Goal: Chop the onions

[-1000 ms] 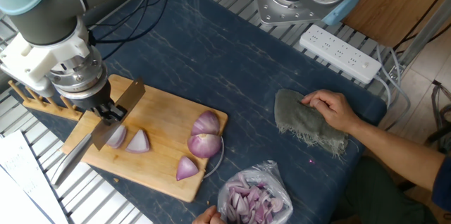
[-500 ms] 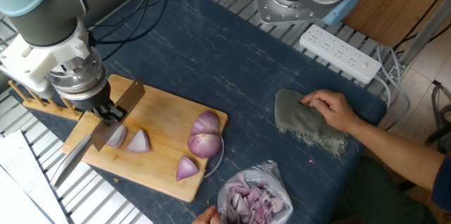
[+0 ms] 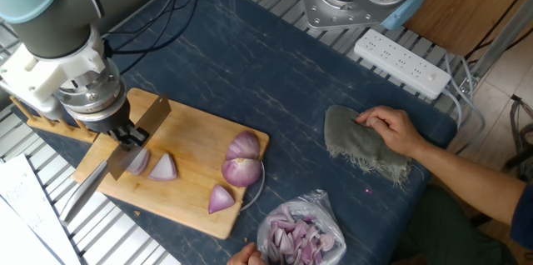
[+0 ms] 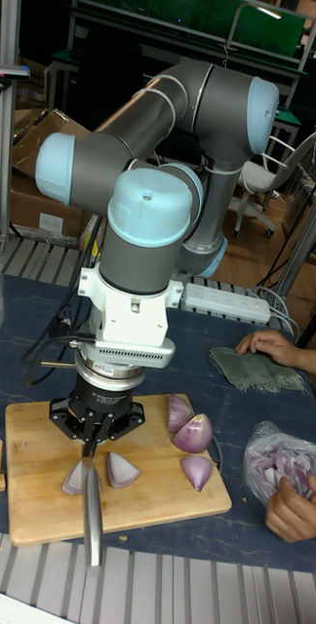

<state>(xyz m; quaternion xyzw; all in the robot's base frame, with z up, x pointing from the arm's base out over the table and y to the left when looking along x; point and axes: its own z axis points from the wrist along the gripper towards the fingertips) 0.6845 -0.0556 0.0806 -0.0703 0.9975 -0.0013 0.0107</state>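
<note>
A wooden cutting board (image 3: 179, 144) is laid on a dark blue table cover (image 3: 275, 90), and the onions (image 3: 241, 161) are spread across it. In the fixed view, two purple pieces (image 3: 243, 145) are seen touching each other near the board's right end, with a smaller wedge (image 3: 221, 200) just below them near the front edge. Further left, a wedge (image 3: 164, 167) with its pale cut face showing is set just beside another piece (image 3: 138, 162), which is partly covered by the blade. In the tall fixed view the same group is seen: a wedge (image 4: 122, 470) beside the piece (image 4: 75, 478) under the blade, and three pieces (image 4: 191, 432) toward the board's right side.

The gripper (image 3: 127, 133) is positioned over the left part of the board, and its fingers are closed on the blade of a cleaver-like knife (image 3: 117, 152). In the tall fixed view the gripper (image 4: 92, 433) is pointed straight down and the knife (image 4: 91, 492) is seen edge-on, its handle reaching past the board's front edge and its blade resting against the leftmost onion piece.

A grey cloth (image 3: 365, 144) is pressed to the table by a person's hand (image 3: 391, 128), well apart from the board. A clear plastic bag of onion bits (image 3: 298, 233) is placed near the board's right front corner, held by another hand (image 4: 299, 507). A white power strip (image 3: 402, 62) is laid along the far side of the table
</note>
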